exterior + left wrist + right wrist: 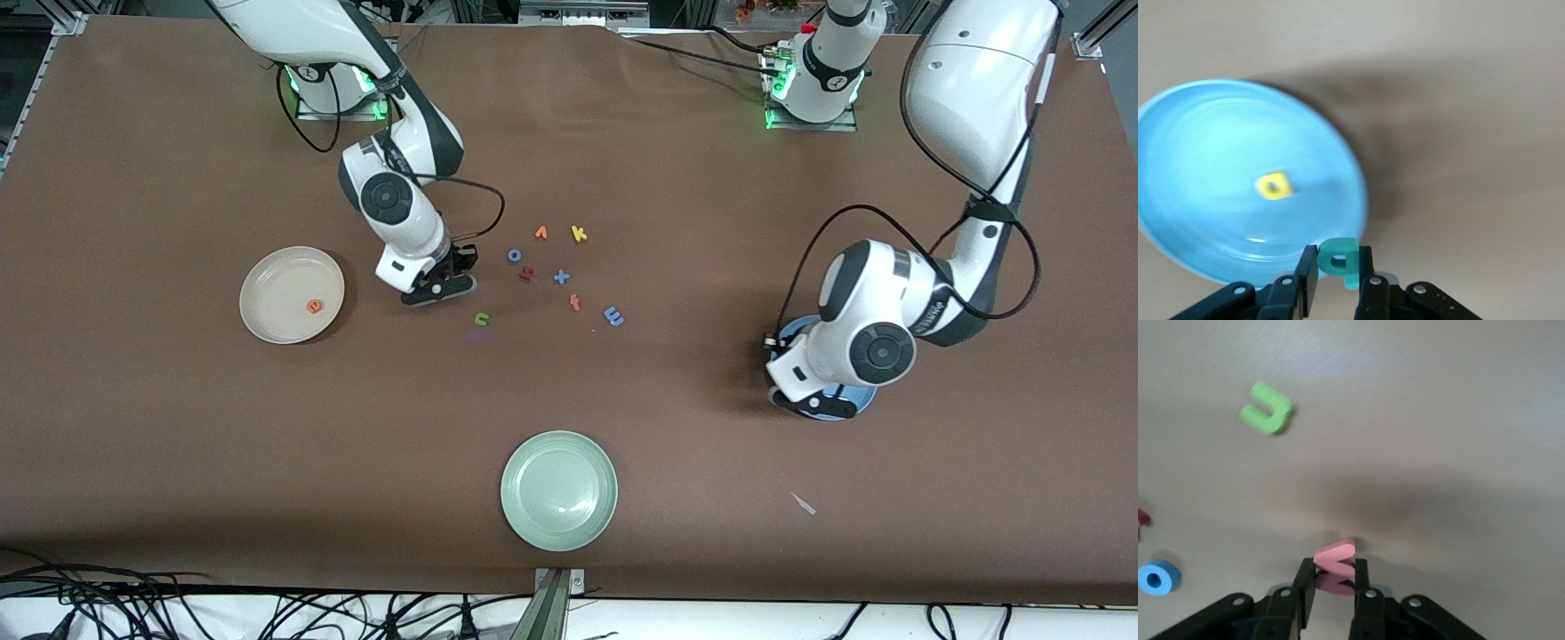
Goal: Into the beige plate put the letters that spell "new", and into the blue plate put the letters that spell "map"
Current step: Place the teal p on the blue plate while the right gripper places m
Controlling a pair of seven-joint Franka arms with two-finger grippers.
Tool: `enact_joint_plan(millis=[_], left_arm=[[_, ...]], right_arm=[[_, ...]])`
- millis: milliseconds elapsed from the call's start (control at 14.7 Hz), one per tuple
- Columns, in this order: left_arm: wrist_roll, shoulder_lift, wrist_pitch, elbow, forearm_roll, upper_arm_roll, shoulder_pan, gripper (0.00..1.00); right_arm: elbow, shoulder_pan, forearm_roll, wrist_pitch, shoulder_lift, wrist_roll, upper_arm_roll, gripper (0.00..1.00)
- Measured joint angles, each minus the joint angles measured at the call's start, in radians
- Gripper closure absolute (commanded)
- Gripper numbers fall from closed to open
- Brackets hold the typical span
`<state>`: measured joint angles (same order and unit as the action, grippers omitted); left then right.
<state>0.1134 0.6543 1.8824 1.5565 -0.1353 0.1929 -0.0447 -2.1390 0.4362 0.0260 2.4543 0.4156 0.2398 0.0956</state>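
Observation:
My right gripper is low at the table beside the letter cluster, shut on the pinkish-red "w". The green "n" lies close by on the cloth. The orange "e" rests in the beige plate. My left gripper hangs over the rim of the blue plate, shut on the teal "p". The yellow "a" lies in that plate. The blue "m" lies on the table.
Other letters lie mid-table: a blue "o", an orange "v", a yellow "k", a dark red letter, a blue "x" and an orange-red letter. A pale green plate sits nearest the front camera.

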Motion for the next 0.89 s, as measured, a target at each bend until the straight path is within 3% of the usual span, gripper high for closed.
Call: enact_joint_plan(millis=[68,136,205,273,546,751,819,887], left_arm=[[-0.007,0.005,0.0,0.008,-0.014,0.0,0.017,0.82],[-0.022,0.011,0.0,0.015,-0.021,0.0,0.034,0.67],[-0.04,0.017,0.0,0.019,-0.022,0.0,0.048,0.29],[-0.054,0.024,0.001,0.022,-0.022,0.0,0.06,0.0],[-0.063,0.023,-0.003,0.02,-0.022,0.019,0.061,0.0],[-0.01,0.009,-0.021,-0.005,-0.021,0.075,0.02,0.0],[0.044,0.005,-0.023,-0.013,-0.021,0.104,0.007,0.0],[0.117,0.004,-0.024,-0.017,-0.021,0.137,-0.005,0.0]], right_arm=[[0.036,-0.001,0.0,-0.071,-0.01,-0.034,-0.026,1.0],[0.064,-0.001,0.0,-0.123,-0.022,-0.082,-0.058,1.0],[0.079,-0.002,0.0,-0.15,-0.032,-0.14,-0.092,1.0],[0.084,-0.003,0.0,-0.165,-0.039,-0.203,-0.129,1.0],[0.078,-0.007,0.0,-0.194,-0.038,-0.431,-0.287,1.0],[0.071,-0.009,0.0,-0.212,-0.031,-0.5,-0.348,0.99],[0.07,-0.009,0.0,-0.225,-0.028,-0.505,-0.359,0.89],[0.07,-0.009,0.0,-0.235,-0.027,-0.512,-0.371,0.5]])
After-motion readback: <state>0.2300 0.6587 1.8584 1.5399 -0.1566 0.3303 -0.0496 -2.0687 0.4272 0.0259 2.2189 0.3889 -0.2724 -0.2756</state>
